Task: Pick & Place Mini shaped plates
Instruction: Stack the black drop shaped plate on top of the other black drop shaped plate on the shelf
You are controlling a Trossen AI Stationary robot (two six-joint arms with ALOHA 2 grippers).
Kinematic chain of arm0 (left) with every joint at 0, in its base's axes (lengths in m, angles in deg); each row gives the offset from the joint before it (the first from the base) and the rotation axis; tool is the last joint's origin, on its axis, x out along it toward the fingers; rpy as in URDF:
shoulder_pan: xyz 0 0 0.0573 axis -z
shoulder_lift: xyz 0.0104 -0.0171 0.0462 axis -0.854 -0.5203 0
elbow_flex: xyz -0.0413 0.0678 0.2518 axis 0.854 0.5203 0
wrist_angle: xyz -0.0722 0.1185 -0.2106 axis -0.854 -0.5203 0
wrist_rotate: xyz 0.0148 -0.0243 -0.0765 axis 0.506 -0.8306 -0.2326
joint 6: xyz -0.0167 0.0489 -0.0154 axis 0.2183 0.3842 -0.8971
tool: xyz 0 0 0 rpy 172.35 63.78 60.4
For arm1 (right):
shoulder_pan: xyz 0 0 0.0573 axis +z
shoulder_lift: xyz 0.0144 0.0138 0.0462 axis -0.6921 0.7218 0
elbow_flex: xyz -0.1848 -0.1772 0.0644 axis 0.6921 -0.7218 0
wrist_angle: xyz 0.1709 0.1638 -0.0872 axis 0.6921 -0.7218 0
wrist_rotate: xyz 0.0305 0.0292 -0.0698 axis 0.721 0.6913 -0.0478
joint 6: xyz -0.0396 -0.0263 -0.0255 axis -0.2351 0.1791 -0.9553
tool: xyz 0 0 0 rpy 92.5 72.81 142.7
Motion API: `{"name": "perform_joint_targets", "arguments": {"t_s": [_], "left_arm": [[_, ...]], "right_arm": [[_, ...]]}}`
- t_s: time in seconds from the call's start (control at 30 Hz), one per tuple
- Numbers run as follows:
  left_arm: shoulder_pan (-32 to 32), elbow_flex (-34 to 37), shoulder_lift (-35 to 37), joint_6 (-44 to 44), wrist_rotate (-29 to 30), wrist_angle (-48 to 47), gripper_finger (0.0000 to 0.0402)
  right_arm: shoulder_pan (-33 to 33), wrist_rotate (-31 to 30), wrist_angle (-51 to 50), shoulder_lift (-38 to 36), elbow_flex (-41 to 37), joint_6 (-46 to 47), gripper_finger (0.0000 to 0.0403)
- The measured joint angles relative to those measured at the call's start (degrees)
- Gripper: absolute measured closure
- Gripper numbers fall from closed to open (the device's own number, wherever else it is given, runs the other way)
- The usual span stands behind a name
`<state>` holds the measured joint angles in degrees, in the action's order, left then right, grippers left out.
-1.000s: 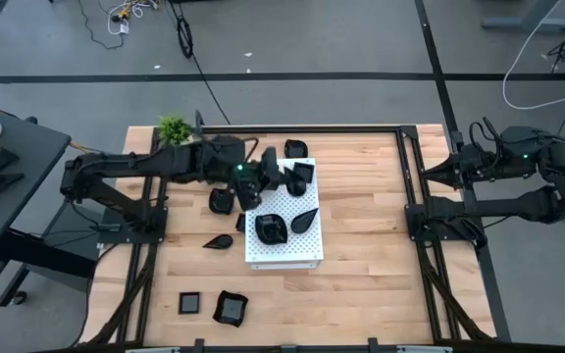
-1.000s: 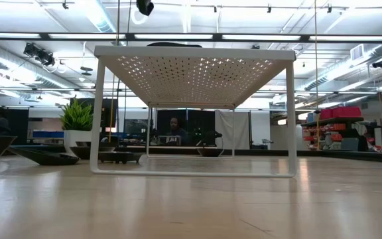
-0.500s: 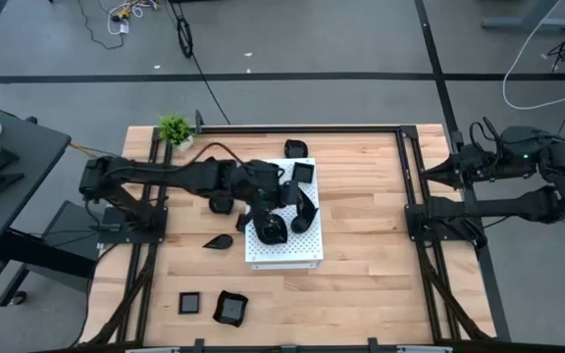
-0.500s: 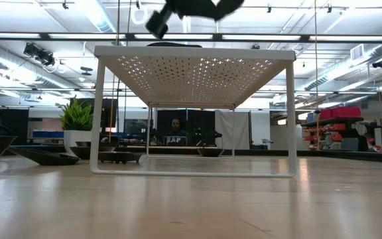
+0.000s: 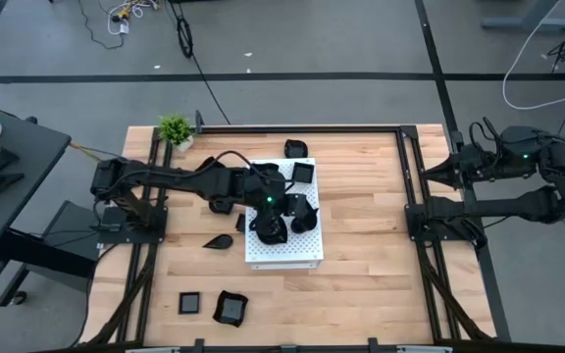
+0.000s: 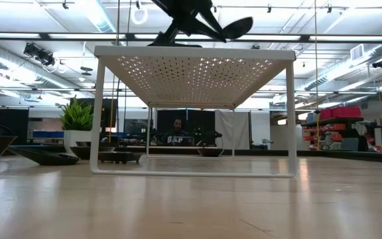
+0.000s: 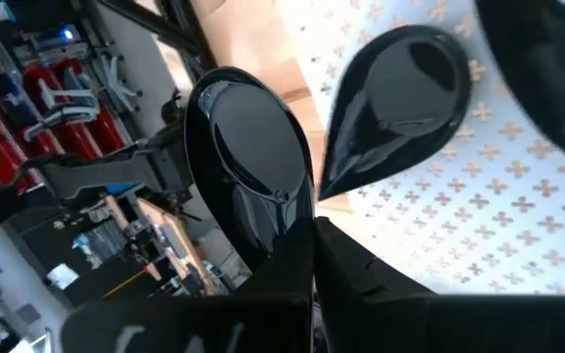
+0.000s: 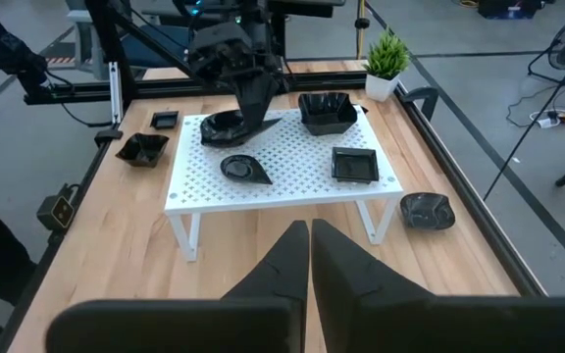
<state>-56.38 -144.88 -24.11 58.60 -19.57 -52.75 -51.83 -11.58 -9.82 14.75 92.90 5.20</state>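
My left gripper (image 5: 294, 204) hangs over the white perforated board (image 5: 284, 250), shut on a glossy black teardrop mini plate (image 7: 248, 162), also seen in the low view as the plate (image 6: 235, 28) above the board's top. On the board lie a teardrop plate (image 7: 400, 93), a square plate (image 8: 354, 164) and a wavy-edged plate (image 5: 270, 228). My right gripper (image 8: 309, 245) is shut on nothing, parked at the table's right side (image 5: 437, 174). My left gripper pinches the teardrop plate's rim at its pointed end (image 7: 297, 233) between its two fingers (image 7: 361, 279). The fingers slant down from the table's left side. The plate stands out beyond the fingertips, tilted on edge and lifted clear of the board.
More black plates sit on the wooden table: a teardrop (image 5: 219, 241), a square (image 5: 190, 303), a wavy one (image 5: 230, 308) near the front, one at the far side (image 5: 295, 148). A small green plant (image 5: 175, 128) stands at the far left corner.
My left gripper has carried the teardrop plate toward the table's right and near edges and downward, coming over the middle of the board. It has rolled, so the plate has tipped. In the low view the gripper and plate have dropped into sight above the board.
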Motion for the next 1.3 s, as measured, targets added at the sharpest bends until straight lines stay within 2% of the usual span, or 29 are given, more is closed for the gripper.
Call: {"name": "perform_joint_targets", "arguments": {"t_s": [0.37, 0.77, 1.0, 1.3], "left_arm": [[1.76, 0.00, 0.06, 0.26, 0.20, 0.00, 0.0397], [0.43, 0.00, 0.06, 10.76, 1.31, 0.63, 0.0398], [-1.23, -0.02, -0.40, 11.85, 1.55, 0.65, 0.0397], [-2.23, -0.07, -1.97, 20.58, 1.72, 1.15, 0.0398]], "right_arm": [[0.01, -0.01, 0.01, 0.00, 0.02, 0.00, 0.0381], [-0.01, -0.01, 0.01, 0.00, 0.01, -0.02, 0.0381], [0.01, -0.01, 0.01, 0.00, 0.00, -0.02, 0.0381], [0.01, -0.01, 0.01, -0.02, 0.02, -0.02, 0.0381]]}}
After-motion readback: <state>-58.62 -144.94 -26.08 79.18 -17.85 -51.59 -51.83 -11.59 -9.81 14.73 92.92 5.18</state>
